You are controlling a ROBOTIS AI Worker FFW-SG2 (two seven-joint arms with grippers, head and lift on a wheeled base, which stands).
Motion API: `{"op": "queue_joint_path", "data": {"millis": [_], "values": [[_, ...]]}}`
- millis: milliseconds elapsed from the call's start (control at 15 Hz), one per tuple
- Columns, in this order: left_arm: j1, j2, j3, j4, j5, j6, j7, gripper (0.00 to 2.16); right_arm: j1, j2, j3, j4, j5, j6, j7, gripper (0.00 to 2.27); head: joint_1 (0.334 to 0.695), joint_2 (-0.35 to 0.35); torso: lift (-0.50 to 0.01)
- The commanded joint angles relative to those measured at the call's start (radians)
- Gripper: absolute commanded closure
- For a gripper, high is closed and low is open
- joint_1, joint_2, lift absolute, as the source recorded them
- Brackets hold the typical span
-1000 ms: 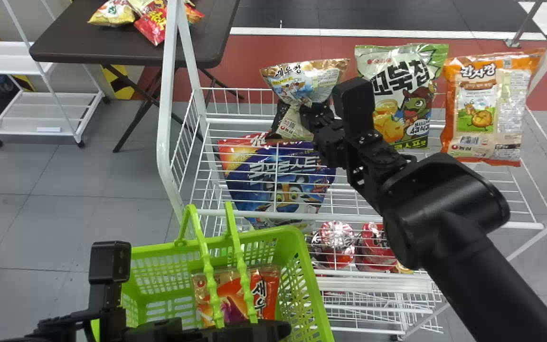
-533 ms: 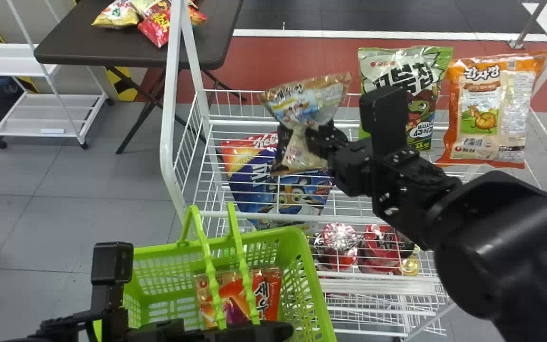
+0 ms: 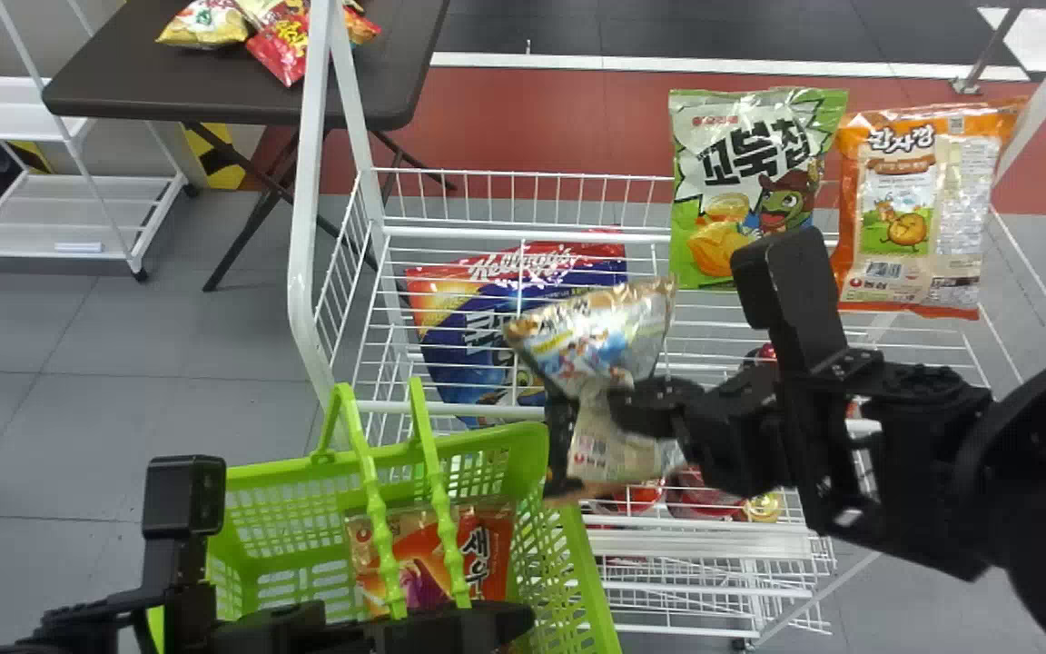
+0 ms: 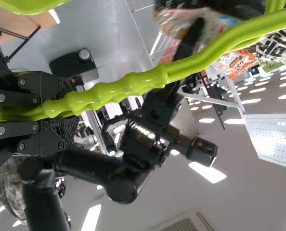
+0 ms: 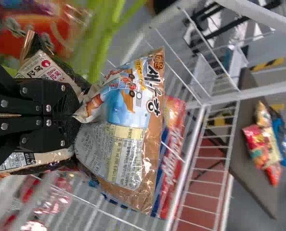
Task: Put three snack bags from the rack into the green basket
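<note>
In the head view my right gripper [image 3: 605,400] is shut on a tan and blue snack bag [image 3: 591,341], held pinched at its middle beside the green basket's [image 3: 532,454] right rim. The right wrist view shows the same bag [image 5: 128,139] squeezed by my right gripper [image 5: 78,115]. My left gripper [image 3: 487,627] stays low over the basket; in the left wrist view the left gripper [image 4: 68,110] is closed around the green handles [image 4: 119,89]. Inside the basket lies an orange-red bag [image 3: 487,554]. Green [image 3: 741,182] and orange [image 3: 922,209] bags stand on the rack.
The white wire rack [image 3: 514,173] has a blue and red bag [image 3: 487,309] on a lower shelf, with red packs [image 3: 705,495] beneath. A dark table [image 3: 142,73] with snack bags stands at the back left, near a white cart [image 3: 60,218].
My right gripper has carried the tan and blue bag from the rack's back down toward the basket's right side. The left arm has held its place.
</note>
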Motion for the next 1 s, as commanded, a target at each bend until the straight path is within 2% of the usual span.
{"op": "queue_joint_path", "data": {"millis": [0, 400, 600, 733, 867, 933], "values": [[0.000, -0.003, -0.002, -0.003, 0.003, 0.003, 0.000, 2.15, 0.011, -0.001, -0.025, -0.049, -0.095, 0.123, 0.010, 2.25, 0.695, -0.022, 0.000], [0.000, -0.003, -0.025, -0.009, 0.001, 0.018, 0.003, 2.15, 0.017, 0.031, 0.016, -0.043, -0.235, 0.174, 0.014, 2.25, 0.695, 0.031, 0.000], [0.000, -0.003, -0.035, -0.015, 0.003, 0.031, 0.003, 2.15, 0.017, 0.050, 0.073, 0.004, -0.229, 0.153, 0.016, 2.25, 0.695, 0.095, 0.000], [0.000, -0.003, -0.038, -0.017, 0.003, 0.037, 0.003, 2.15, 0.017, 0.053, 0.107, 0.078, -0.223, 0.058, 0.045, 2.23, 0.695, 0.120, 0.000], [0.001, -0.003, -0.038, -0.020, 0.006, 0.034, 0.003, 2.15, 0.017, 0.056, 0.145, 0.168, -0.209, -0.061, 0.086, 2.05, 0.695, 0.148, 0.000], [0.001, -0.003, -0.038, -0.020, 0.006, 0.034, 0.003, 2.15, 0.017, 0.057, 0.160, 0.201, -0.203, -0.113, 0.105, 1.66, 0.695, 0.182, 0.000]]}}
